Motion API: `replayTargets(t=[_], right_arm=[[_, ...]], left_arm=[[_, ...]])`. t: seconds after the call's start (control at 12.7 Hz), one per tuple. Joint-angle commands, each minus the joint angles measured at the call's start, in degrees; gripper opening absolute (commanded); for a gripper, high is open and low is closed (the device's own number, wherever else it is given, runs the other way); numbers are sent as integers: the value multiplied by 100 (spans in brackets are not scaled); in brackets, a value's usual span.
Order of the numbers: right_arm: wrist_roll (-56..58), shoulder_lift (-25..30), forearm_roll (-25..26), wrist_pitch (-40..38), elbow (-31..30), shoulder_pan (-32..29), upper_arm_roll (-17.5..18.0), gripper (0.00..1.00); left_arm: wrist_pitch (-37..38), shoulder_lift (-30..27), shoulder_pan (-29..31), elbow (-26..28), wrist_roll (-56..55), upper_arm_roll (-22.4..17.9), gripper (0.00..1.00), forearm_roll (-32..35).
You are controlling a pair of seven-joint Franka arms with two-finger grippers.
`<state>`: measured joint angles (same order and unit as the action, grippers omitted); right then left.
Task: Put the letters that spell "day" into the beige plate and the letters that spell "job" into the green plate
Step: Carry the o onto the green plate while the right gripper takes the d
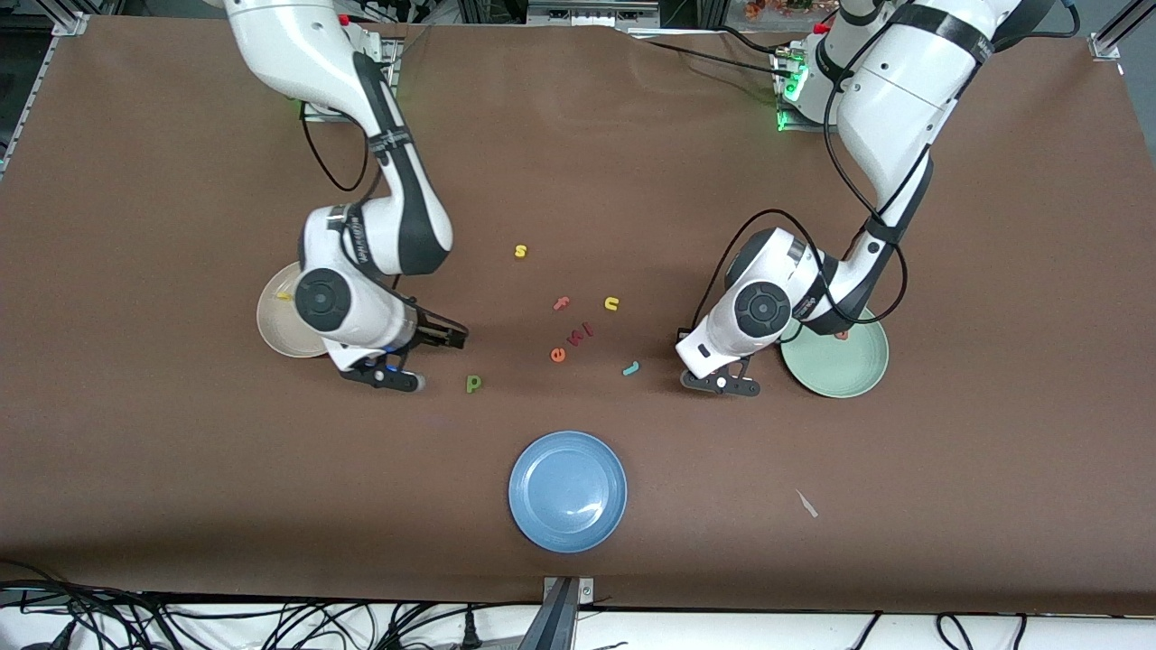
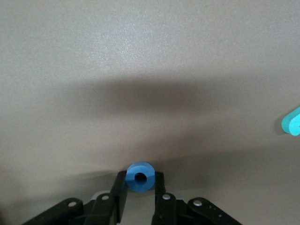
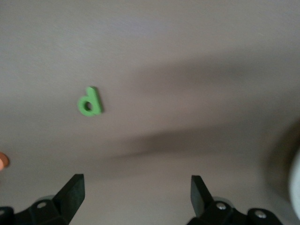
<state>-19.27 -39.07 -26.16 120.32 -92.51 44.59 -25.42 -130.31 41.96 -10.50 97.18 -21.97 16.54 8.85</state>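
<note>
My left gripper [image 2: 140,182] is shut on the blue ring "o" [image 2: 140,176], low over the table beside the green plate [image 1: 835,366]. In the front view this gripper [image 1: 720,382] hides the ring. A red-pink letter [image 1: 842,335] lies in the green plate. The teal hook "j" [image 1: 631,367] [image 2: 293,123] lies on the table close by. My right gripper [image 1: 423,358] [image 3: 136,187] stands open with nothing in it, between the beige plate [image 1: 271,329] and the green "d" [image 1: 473,384] [image 3: 89,101]. A yellow letter [image 1: 284,295] rests in the beige plate, which the right arm partly covers.
A blue plate [image 1: 567,490] sits nearer the front camera at mid table. Loose letters lie between the arms: a yellow "s" [image 1: 520,251], a pink "f" [image 1: 562,303], a yellow "u" [image 1: 611,303], an orange "e" [image 1: 558,355] and pink pieces [image 1: 582,332].
</note>
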Motion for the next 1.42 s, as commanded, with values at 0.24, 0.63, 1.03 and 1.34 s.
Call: replayTargets(t=[0.24,0.63,1.03,1.34], right_arm=[[-16,-1260,-56,475,1339,50,90,99],[63,-1411,-47,659,1411,50,116,94],[177,-1490,-47,668,1411,50,116,83],[239,-1481,-38,668,1411,50,116,58]], left_arm=[[670,-310,39,-102,-62,-1,3,188],[1508,-856,521,-33,261,-1,5,258],[1790,-1120,1199,494,324,25,4,276],[1073,-1120,1515,1151,324,16,1,521]])
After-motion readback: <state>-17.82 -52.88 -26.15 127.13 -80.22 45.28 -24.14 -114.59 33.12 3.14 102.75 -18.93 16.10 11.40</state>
